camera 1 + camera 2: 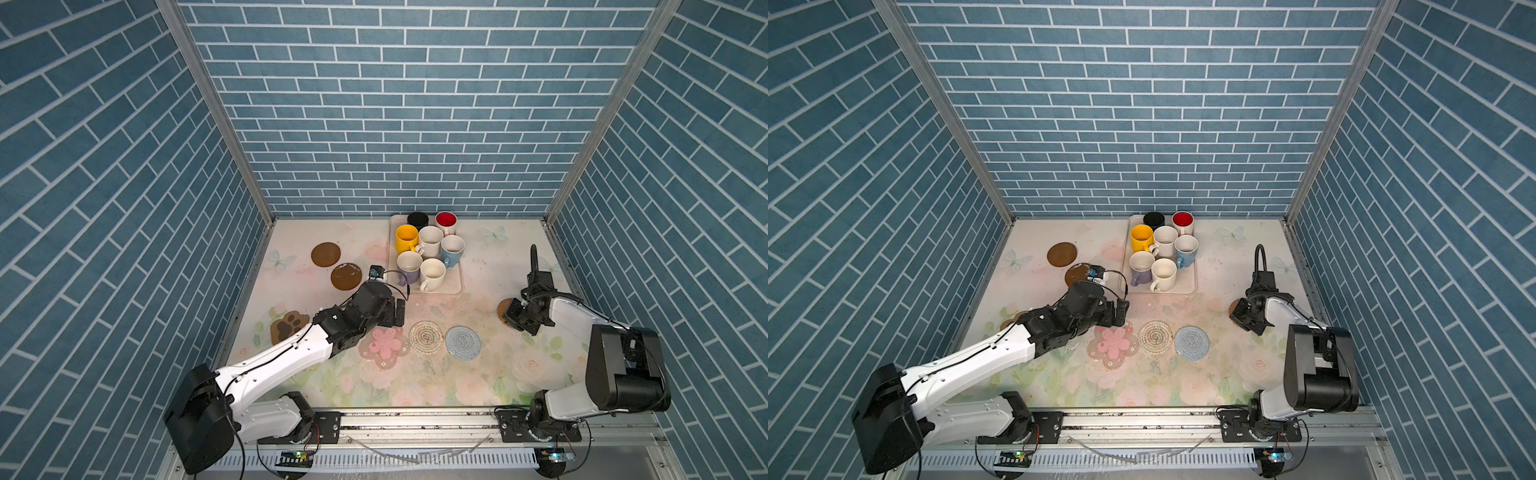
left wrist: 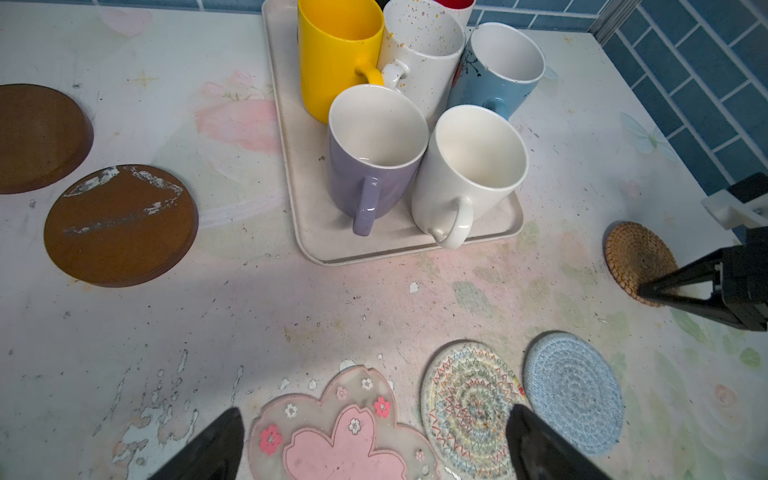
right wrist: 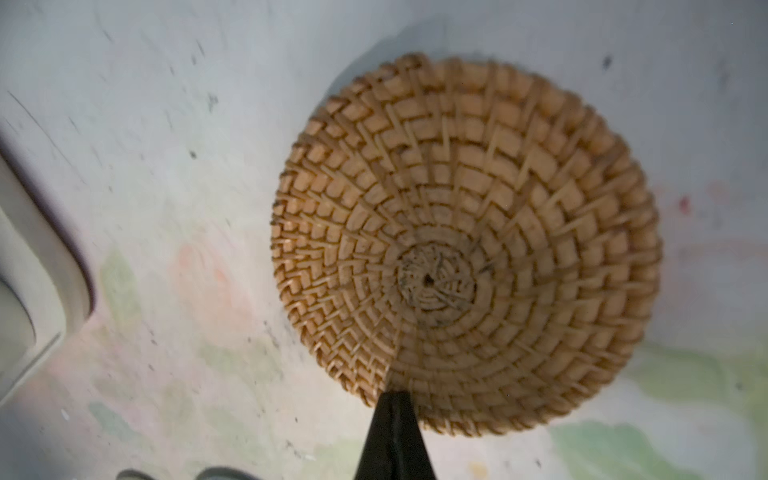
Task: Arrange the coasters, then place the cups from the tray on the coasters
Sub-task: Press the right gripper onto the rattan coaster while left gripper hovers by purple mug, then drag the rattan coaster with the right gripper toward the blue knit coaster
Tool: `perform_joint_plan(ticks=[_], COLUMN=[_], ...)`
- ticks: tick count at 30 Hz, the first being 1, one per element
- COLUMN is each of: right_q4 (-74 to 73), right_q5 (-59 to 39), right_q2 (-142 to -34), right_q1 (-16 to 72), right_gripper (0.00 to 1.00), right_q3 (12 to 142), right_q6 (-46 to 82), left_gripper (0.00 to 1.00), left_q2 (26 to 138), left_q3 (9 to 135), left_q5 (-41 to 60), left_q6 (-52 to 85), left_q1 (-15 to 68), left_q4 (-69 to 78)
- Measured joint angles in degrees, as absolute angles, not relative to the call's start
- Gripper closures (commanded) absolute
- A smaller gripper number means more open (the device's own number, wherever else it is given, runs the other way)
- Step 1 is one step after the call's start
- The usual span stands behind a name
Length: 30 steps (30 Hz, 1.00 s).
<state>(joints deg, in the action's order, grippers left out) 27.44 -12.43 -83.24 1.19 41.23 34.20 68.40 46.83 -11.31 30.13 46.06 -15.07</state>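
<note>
Right pincer (image 3: 394, 395): pressed together on tan woven round coaster (image 3: 465, 232)'s rim.
Left pincer (image 2: 374, 415): spread.
Slide: gently toward 6 o'clock, beside light-blue woven round coaster (image 1: 462, 343).

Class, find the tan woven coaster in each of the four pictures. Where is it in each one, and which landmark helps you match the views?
Top view: the tan coaster is right of the tray, nearer the camera, partly hidden.
Top view: same place, again partly hidden.
Left wrist view: lying flat past the tray's corner.
Right wrist view: fills much of the picture.
Shared landmark: the tray.
</note>
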Motion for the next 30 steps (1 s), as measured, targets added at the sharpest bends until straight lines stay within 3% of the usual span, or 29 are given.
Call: perform_joint_plan(ticks=[9, 16, 30], right_q4=[36.23, 41.1, 38.35], right_q5=[-13.23, -12.05, -10.2], right_q2=[-77.71, -71.64, -82.48], right_q1=[9.65, 9.78, 2.85], right_gripper=[1.0, 1.0, 1.0], right_q3=[38.46, 40.07, 46.94], right_q6=[34.65, 34.74, 34.04], left_gripper=[0.01, 0.01, 0.01], left_q2=[68.53, 68.58, 68.2], left_q3=[44.53, 44.21, 43.35], left_q5=[-10.83, -10.37, -10.37], left_q6=[30.04, 30.02, 30.04], left_q1=[44.62, 44.21, 44.05], left_q4=[-12.78, -12.49, -12.58])
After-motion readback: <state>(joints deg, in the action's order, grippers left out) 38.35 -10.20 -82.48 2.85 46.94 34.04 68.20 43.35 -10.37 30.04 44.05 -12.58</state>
